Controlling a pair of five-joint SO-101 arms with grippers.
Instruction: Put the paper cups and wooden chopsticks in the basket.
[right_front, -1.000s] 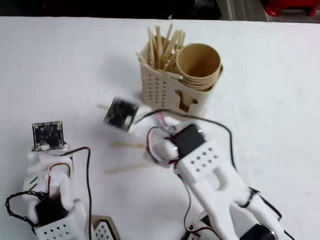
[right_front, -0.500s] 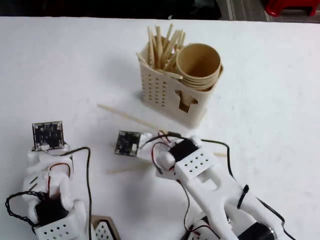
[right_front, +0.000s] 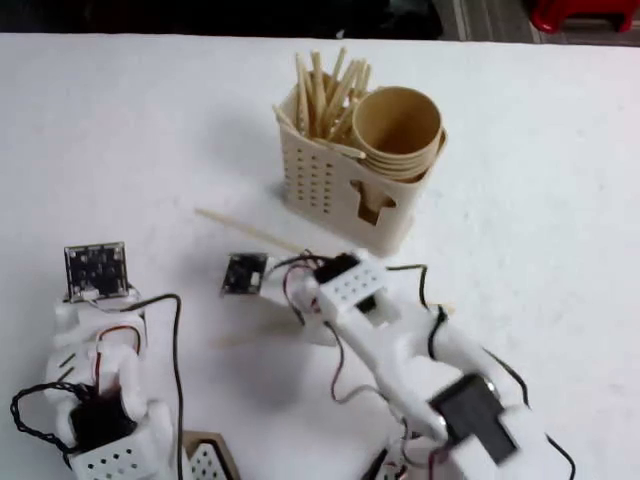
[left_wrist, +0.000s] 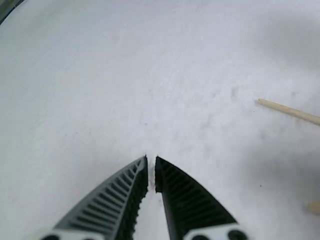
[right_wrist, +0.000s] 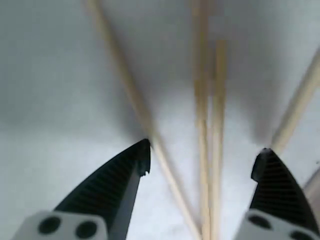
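Several loose wooden chopsticks (right_wrist: 202, 125) are lying on the white table (right_front: 120, 130), right between the right gripper's (right_wrist: 204, 154) wide-spread, empty jaws. That arm is bending steeply down just before the basket (right_front: 325, 185) holding paper cups (right_front: 400, 125). The left gripper (left_wrist: 151, 162) is resting almost closed, gripping nothing.

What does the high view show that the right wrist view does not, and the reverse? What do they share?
The high view adds the basket, which holds stacked paper cups and a bundle of chopsticks. The right wrist view adds the right gripper, open just above several loose chopsticks. Both show loose chopsticks lying on the white table.
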